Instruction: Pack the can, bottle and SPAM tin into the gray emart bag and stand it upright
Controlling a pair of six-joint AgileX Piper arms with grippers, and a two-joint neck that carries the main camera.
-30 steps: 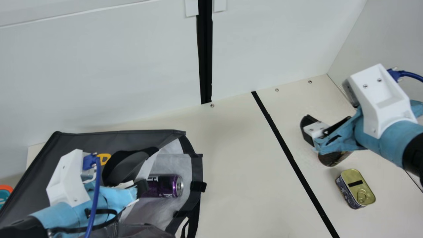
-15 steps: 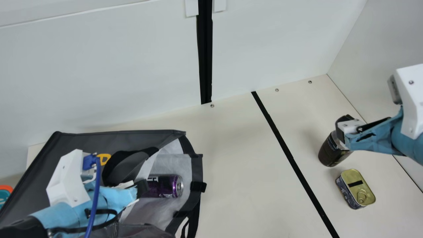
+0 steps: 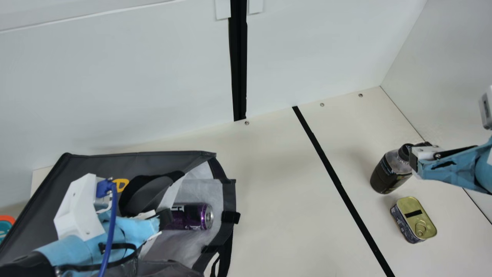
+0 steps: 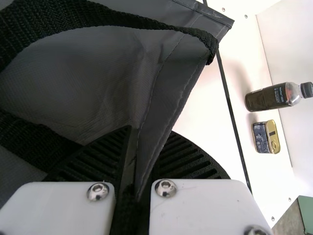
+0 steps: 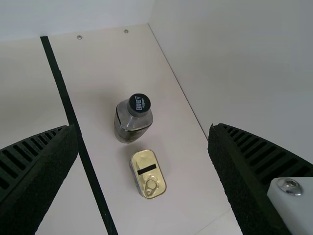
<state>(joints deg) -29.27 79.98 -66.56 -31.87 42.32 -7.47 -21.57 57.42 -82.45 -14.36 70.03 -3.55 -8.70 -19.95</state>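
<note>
Currently, left claw (image 3: 165, 220) clamped on gray fabric bag (image 3: 46, 192), purple metal can (image 3: 192, 216) inside, right claw (image 3: 419, 150) open near upright black-capped plastic bottle (image 3: 387, 175), gold-lidded rectangular tin (image 3: 414, 217) beside bottle, on cream worktop (image 3: 284, 192).

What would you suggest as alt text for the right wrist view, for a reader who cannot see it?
The right end effector, its two ribbed fingers spread apart, faces a black-capped bottle standing upright on a cream table. Beside the bottle lies a gold-lidded SPAM tin with a pull ring, and a black stripe crosses the table past both.
</note>
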